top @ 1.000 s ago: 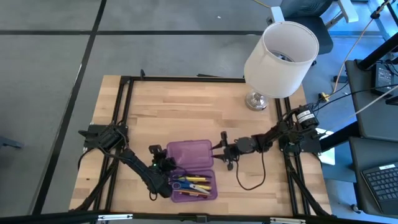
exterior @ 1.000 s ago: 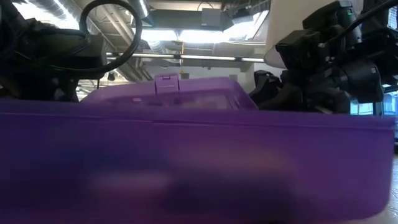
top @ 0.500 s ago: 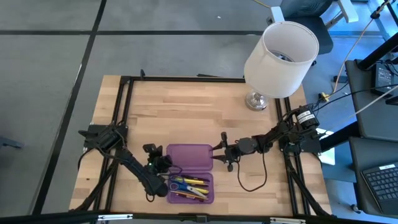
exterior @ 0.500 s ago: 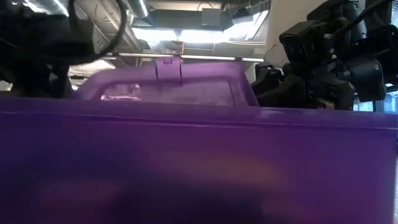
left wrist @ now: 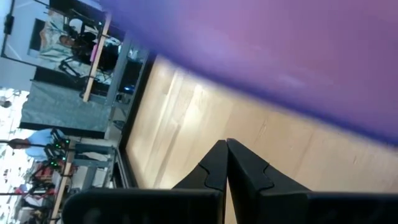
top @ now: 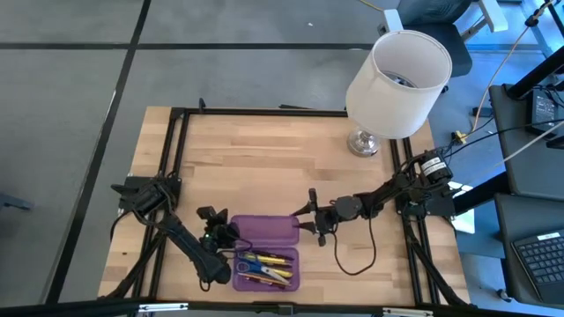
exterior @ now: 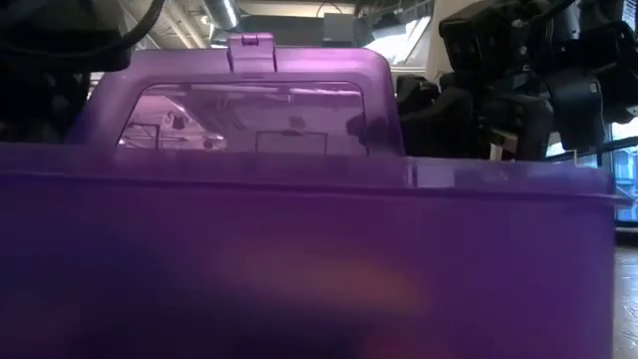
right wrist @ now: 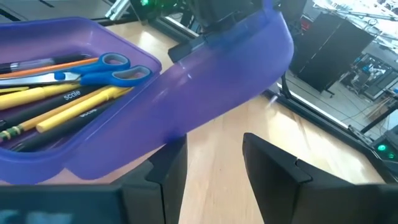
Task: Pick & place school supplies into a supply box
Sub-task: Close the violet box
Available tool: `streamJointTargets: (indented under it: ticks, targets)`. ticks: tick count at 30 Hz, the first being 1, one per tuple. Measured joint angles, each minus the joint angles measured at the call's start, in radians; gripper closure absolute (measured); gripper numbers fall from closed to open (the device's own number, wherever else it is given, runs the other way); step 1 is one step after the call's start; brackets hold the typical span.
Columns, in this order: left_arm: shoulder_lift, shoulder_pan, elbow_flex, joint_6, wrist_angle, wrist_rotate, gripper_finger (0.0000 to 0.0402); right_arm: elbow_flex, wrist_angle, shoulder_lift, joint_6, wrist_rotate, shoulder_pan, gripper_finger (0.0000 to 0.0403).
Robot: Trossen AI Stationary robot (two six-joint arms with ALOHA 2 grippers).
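Supply box: we see the purple supply box (top: 264, 249) near the front edge of the table (top: 256, 158), between the two grippers, its front half lying flat.
Lid: we find the lid (exterior: 239, 110) tilted up, partly raised off the table, its latch tab uppermost in the low view.
Contents: we count the blue-handled scissors (right wrist: 93, 68) with yellow and orange pencils (right wrist: 74, 106) lying inside the open half.
Left gripper: our left gripper (top: 216, 236) sits at the lid's left end; its fingers (left wrist: 214, 171) are pressed together, tips just beside the purple plastic.
Right gripper: our right gripper (top: 310, 220) is at the lid's right end, fingers (right wrist: 273, 165) apart, holding nothing.
Lamp: we note a white lamp (top: 397, 75) at the far right corner.
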Motion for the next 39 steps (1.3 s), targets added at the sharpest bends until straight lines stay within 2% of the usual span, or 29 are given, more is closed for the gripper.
streamJointTargets:
  ticks: [10, 18, 25, 32, 39]
  targets:
    - [-0.058, -0.017, 0.000, -0.019, -0.027, 0.030, 0.0398, 0.002, -0.001, 0.000, -0.001, -0.001, 0.012, 0.0241]
    - [-0.100, -0.023, 0.000, 0.026, -0.026, 0.078, 0.0398, 0.005, 0.006, 0.000, -0.001, -0.003, 0.030, 0.0241]
    - [-0.219, -0.045, 0.000, 0.061, -0.026, 0.073, 0.0398, 0.005, 0.006, 0.000, -0.001, -0.002, 0.048, 0.0241]
    - [-0.368, -0.041, 0.000, 0.049, -0.026, -0.011, 0.0398, 0.037, 0.005, 0.001, -0.002, -0.051, 0.049, 0.0241]
    - [-0.411, -0.041, 0.000, 0.045, -0.026, -0.081, 0.0398, 0.083, -0.006, 0.001, -0.001, -0.131, 0.049, 0.0241]
